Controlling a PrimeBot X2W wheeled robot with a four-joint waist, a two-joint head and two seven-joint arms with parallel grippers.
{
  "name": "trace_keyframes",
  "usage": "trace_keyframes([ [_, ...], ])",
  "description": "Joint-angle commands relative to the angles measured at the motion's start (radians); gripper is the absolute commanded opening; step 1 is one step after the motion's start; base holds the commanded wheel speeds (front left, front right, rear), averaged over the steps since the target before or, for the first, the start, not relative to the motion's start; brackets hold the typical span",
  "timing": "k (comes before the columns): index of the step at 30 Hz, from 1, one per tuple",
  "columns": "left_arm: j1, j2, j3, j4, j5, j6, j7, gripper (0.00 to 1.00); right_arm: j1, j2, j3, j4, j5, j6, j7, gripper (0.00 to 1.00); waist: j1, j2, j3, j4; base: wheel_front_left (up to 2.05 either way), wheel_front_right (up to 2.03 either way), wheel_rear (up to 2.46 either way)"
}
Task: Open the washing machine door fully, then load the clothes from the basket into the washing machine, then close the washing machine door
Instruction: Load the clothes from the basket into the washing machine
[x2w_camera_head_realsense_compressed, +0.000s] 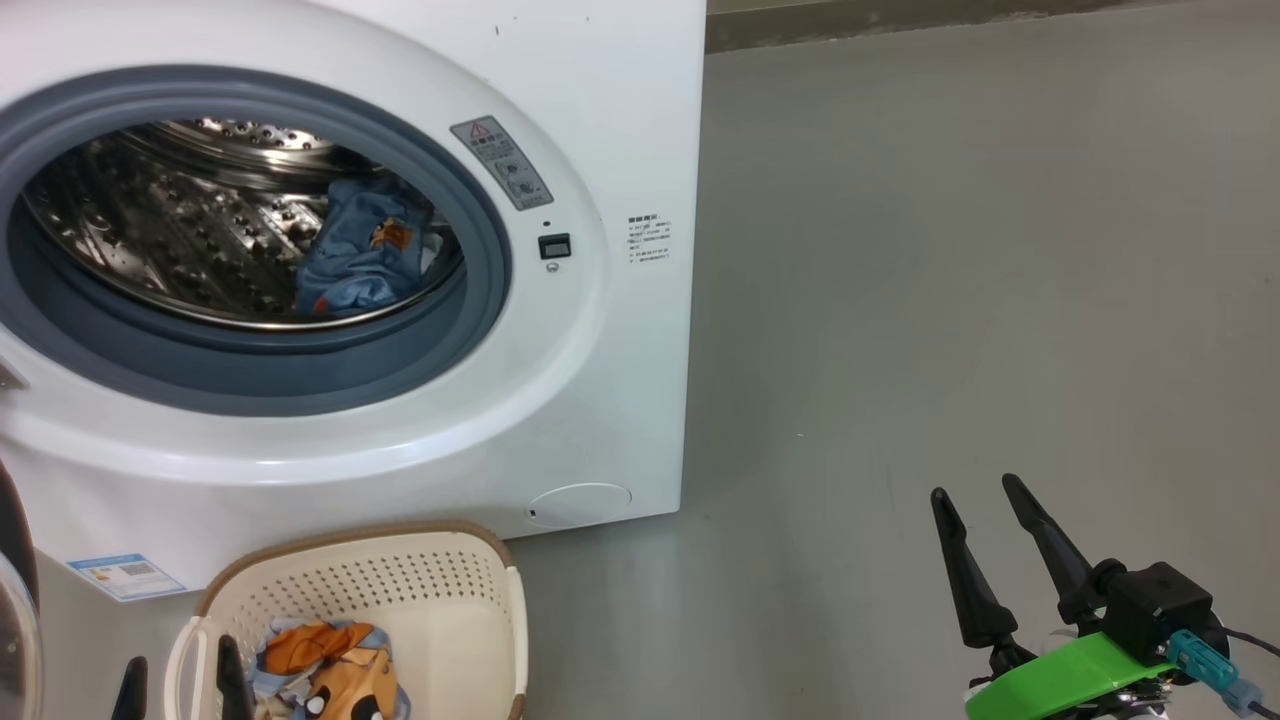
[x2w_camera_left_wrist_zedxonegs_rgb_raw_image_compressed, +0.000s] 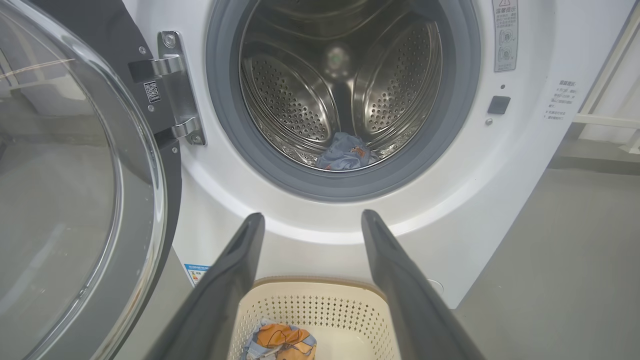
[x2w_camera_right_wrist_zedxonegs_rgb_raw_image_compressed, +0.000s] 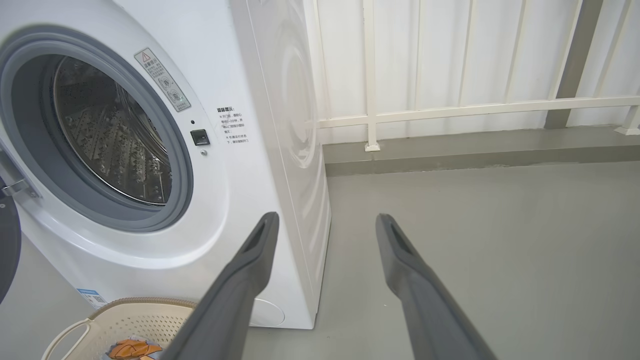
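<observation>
Long dark fingers of my left gripper (x2w_camera_left_wrist_zedxonegs_rgb_raw_image_compressed: 311, 215) rise from the bottom of the left wrist view, spread wide apart with nothing between them. They hang above the cream perforated basket (x2w_camera_left_wrist_zedxonegs_rgb_raw_image_compressed: 320, 282), which stands on the grey floor (x2w_camera_head_realsense_compressed: 950, 250) right against the front of the white washing machine (x2w_camera_head_realsense_compressed: 600, 100). Orange and light blue clothes (x2w_camera_left_wrist_zedxonegs_rgb_raw_image_compressed: 282, 340) lie bunched in the bottom of the basket; in the head view they sit just beside my left fingertips.

My right gripper (x2w_camera_head_realsense_compressed: 974, 487) is well off to the right over bare floor, its fingers likewise wide apart and holding nothing, pointing past the machine's right front corner toward a white railing (x2w_camera_right_wrist_zedxonegs_rgb_raw_image_compressed: 450, 107).

The washing machine door (x2w_camera_left_wrist_zedxonegs_rgb_raw_image_compressed: 75, 175) stands swung open to the left on its metal hinge (x2w_camera_left_wrist_zedxonegs_rgb_raw_image_compressed: 175, 90), the clear glass bowl and black rim close to my left wrist camera. Inside the grey-blue gasket (x2w_camera_head_realsense_compressed: 480, 250), the steel drum (x2w_camera_head_realsense_compressed: 150, 220) holds one light blue garment (x2w_camera_head_realsense_compressed: 365, 250) with an orange print, lying low near the front lip. A blue label sticker (x2w_camera_head_realsense_compressed: 125, 575) sits on the machine's lower left, just left of the basket's rim.
</observation>
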Motion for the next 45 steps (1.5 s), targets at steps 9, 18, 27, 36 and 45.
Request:
trace_keyframes([
  [9,-0.013,0.009,0.026,-0.011,-0.005,0.002,-0.006,1.00,0.002,-0.009,0.020,-0.022,-0.005,0.002,-0.005,1.00,0.0000,0.0000,0.001,0.008,0.00,0.00,0.00],
  [18,-0.060,0.009,0.011,0.053,-0.006,-0.015,-0.006,1.00,-0.015,-0.013,0.018,-0.024,0.009,0.002,-0.005,1.00,0.0000,0.0000,0.066,0.016,0.00,0.00,0.00],
  [27,-0.216,0.012,0.018,0.170,0.021,-0.073,-0.006,1.00,-0.059,-0.004,0.019,-0.039,0.016,0.002,-0.005,1.00,0.0000,0.0000,0.235,0.021,0.00,0.00,0.00],
  [36,-0.439,0.044,0.025,0.328,0.067,-0.114,-0.006,1.00,-0.132,0.001,0.009,-0.072,0.011,0.002,-0.005,1.00,0.0000,0.0000,0.432,0.019,0.00,0.00,0.00],
  [45,-0.626,0.092,0.002,0.532,0.113,-0.127,-0.006,1.00,-0.187,0.004,0.004,-0.103,0.003,0.002,-0.005,1.00,0.0000,0.0000,0.584,0.011,0.00,0.00,0.00],
])
